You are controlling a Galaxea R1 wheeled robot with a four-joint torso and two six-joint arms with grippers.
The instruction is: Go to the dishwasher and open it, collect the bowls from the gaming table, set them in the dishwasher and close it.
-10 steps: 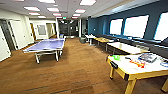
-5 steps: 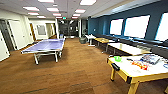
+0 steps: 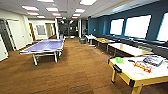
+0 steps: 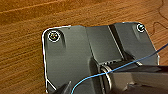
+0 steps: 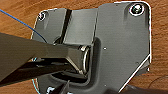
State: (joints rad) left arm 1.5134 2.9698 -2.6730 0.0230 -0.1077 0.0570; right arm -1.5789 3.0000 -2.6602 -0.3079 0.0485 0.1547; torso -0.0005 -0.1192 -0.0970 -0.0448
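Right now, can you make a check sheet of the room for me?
Surface: brown wood-look floor.
Job's things: green bowl on the gaming table, near its far end.
Clutter: a red-and-white item and a grey boxy item also on that table.
Grippers: fingers visible in both wrist views.
Cables: thin blue cable across the left wrist plate.
Surroundings: purple ping-pong table, bright windows, dark blue wall.

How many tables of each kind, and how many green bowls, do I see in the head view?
Table-tennis table, blue top: 1
Gaming table, white top and yellow frame: 1
Green bowl, on the gaming table: 1
Long tables along the window wall: 2 at least; farther ones cannot be told apart
Total: 5
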